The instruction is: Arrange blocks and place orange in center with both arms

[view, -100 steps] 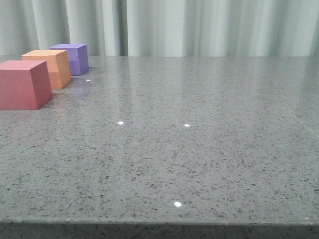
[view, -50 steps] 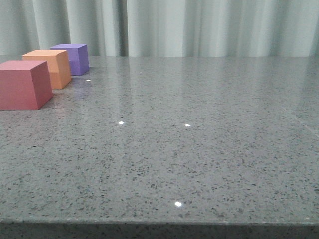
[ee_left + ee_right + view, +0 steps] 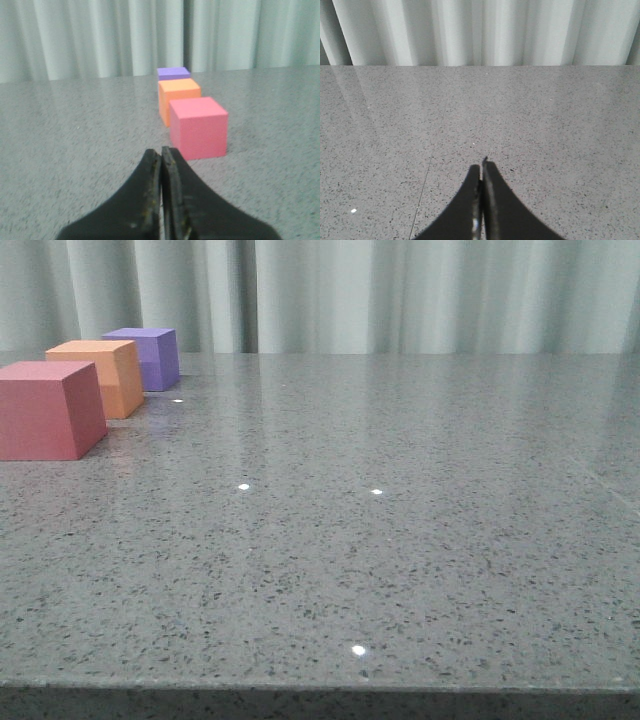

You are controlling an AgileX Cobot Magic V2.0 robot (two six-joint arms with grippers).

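Front view: pinkish-red cube (image 3: 48,410), orange cube (image 3: 100,376) and purple cube (image 3: 146,357) stand in a row at the surface's (image 3: 400,540) far left, unchanged over the last second; orange already sits in the middle.

Left wrist view: left gripper (image 3: 162,152), jaws pressed together, empty, near the pinkish-red cube.

Right wrist view: right gripper (image 3: 482,166), jaws pressed together, over bare surface.

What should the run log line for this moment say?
blocks: pink cube, orange cube, purple cube in row | left gripper: shut, empty | right gripper: shut, empty

A lab-like test bench: speckled grey table (image 3: 400,540) before plain pale curtains (image 3: 400,290).
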